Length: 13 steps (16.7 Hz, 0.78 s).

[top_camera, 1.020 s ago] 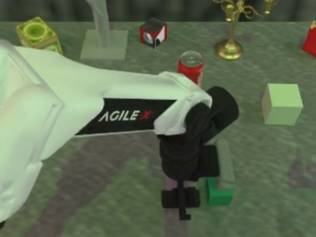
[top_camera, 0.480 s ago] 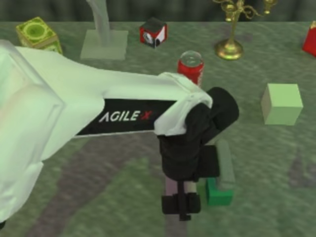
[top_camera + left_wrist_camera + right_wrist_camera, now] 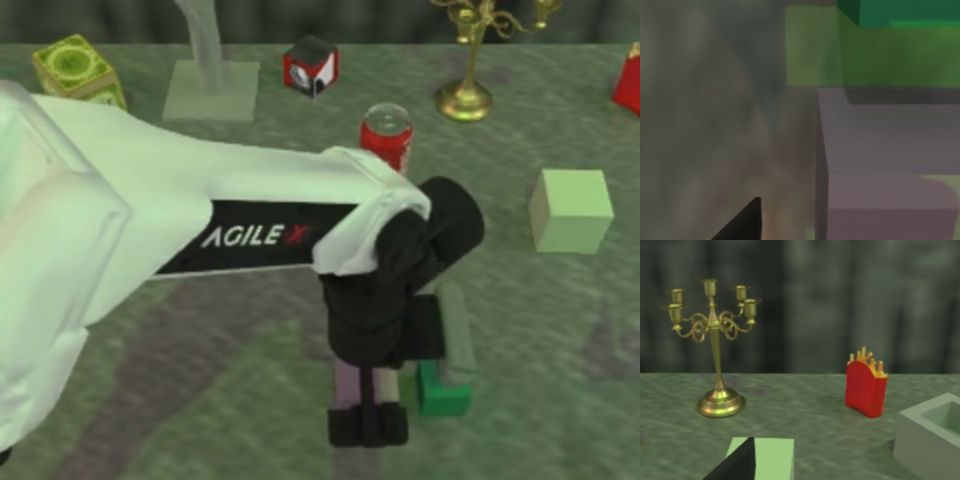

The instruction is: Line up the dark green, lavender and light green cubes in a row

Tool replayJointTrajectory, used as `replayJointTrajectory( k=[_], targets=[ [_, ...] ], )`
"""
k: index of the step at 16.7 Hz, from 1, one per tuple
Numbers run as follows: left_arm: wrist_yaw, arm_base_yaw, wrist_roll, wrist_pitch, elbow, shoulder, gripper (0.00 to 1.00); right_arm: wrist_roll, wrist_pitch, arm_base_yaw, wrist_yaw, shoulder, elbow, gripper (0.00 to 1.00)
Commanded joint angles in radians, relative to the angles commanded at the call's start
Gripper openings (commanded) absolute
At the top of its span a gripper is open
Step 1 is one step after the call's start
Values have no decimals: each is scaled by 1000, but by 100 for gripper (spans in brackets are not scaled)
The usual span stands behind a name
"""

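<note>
The left arm fills the left and middle of the top view, reaching from the left edge toward lower centre, where the left gripper hangs low over the table. Its fingers are spread apart with the lavender between them; whether they press its sides cannot be told, and no grip is evident. In the left wrist view this cube sits flat, its edges square with the frame.

The light green cube stands alone at middle right of the top view, its faces turned slightly off the table's edges; being cubes, none has a long axis. The dark green lies just right of the lavender near the lower centre, close beside it, edges roughly parallel.

Along the top of the frame: a patterned yellow-green box upper left, a red, black and white cube, a red can, a brass candelabra

The right gripper shows only one dark finger in the right wrist view; its opening cannot be told
</note>
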Motion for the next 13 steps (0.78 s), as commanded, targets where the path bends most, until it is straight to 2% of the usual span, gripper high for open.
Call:
replayJointTrajectory(
  k=[4,9,13],
  targets=[
    [1,2,3,-42,35,-13,100,0,0,0,0,0,0,100],
    [0,19,-2,-226,147,-72,100,0,0,0,0,0,0,100],
    [-1,21,-2,-247,163,-85,100,0,0,0,0,0,0,100]
  ],
)
